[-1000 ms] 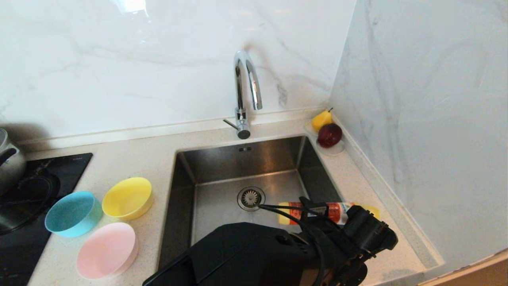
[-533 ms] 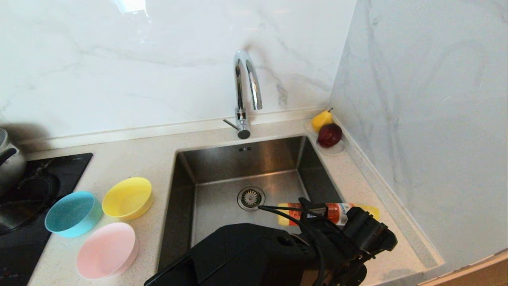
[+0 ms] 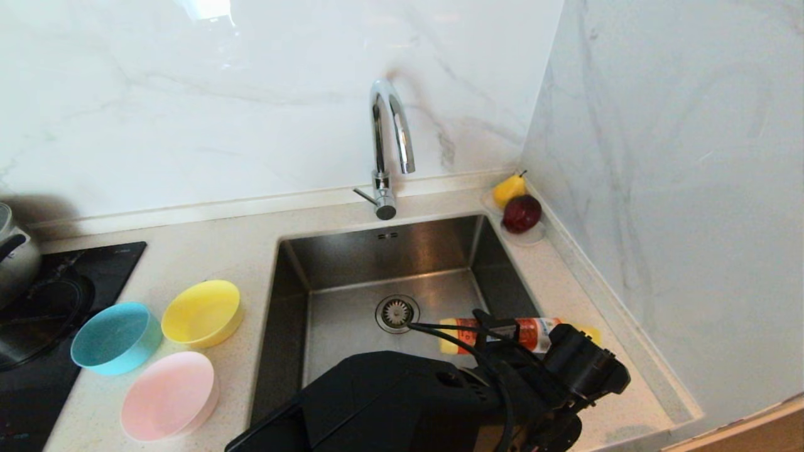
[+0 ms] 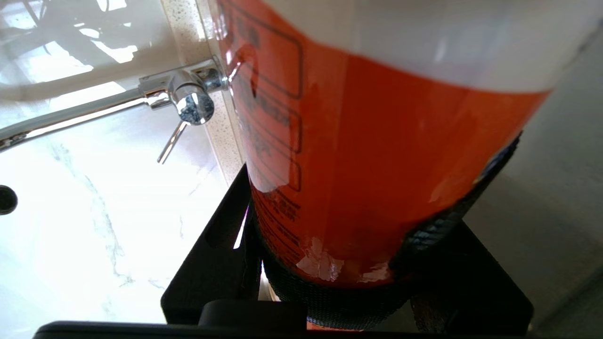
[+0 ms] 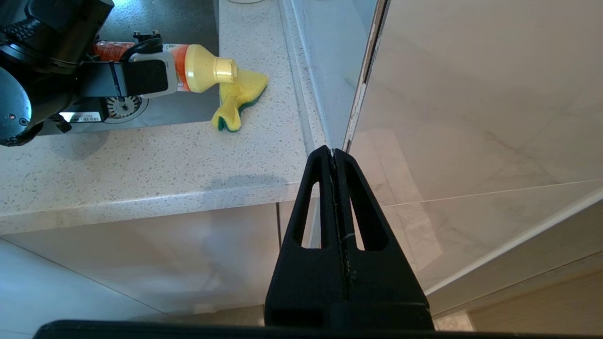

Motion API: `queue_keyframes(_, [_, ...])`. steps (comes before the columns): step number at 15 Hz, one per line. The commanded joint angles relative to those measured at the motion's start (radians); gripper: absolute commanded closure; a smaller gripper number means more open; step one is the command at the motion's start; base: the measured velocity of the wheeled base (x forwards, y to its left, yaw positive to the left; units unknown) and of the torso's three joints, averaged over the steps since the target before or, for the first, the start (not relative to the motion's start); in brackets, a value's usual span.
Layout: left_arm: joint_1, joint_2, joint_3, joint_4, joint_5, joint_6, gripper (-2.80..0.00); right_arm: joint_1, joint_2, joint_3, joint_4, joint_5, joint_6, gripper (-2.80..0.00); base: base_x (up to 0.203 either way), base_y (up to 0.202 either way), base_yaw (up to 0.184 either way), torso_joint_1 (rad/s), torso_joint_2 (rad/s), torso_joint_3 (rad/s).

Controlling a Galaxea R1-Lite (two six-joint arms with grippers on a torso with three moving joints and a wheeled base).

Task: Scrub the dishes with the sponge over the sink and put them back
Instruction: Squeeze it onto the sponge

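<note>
Three dishes stand on the counter left of the sink [image 3: 342,326]: a yellow bowl [image 3: 202,312], a light blue bowl [image 3: 115,337] and a pale pink bowl [image 3: 169,394]. The sponge [image 5: 240,101], yellow with a green layer, lies crumpled on the counter right of the sink [image 5: 188,108]; in the head view only a bit of the sponge [image 3: 590,333] shows. My left gripper [image 3: 502,339] is shut on an orange-labelled bottle [image 4: 377,155], held level over the sink's right edge, with the bottle's yellow cap [image 5: 209,73] at the sponge. My right gripper [image 5: 333,153] is shut and empty above the level of the counter top, by its front right corner.
A chrome faucet [image 3: 389,144] rises behind the sink. A saucer with a yellow pear [image 3: 509,188] and a dark red fruit [image 3: 521,213] sits in the back right corner. A black cooktop [image 3: 38,314] and a steel pot [image 3: 12,251] are at the far left. A marble wall [image 3: 659,188] closes the right side.
</note>
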Motion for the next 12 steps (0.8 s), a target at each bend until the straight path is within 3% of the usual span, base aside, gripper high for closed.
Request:
queue_keyframes(1, [0.0,-0.009,0.0,0.005,0.006,0.009,0.0,-0.001,0.001,0.0,0.0,0.001,0.0,0.0,0.0,0.0,0.0,0.0,0.0,0.0])
queue_keyframes(12, [-0.002,-0.004,0.003,0.006,0.007,0.014,0.0,0.0,0.001,0.0,0.0,0.001,0.0,0.0,0.0,0.0,0.0,0.0,0.0,0.0])
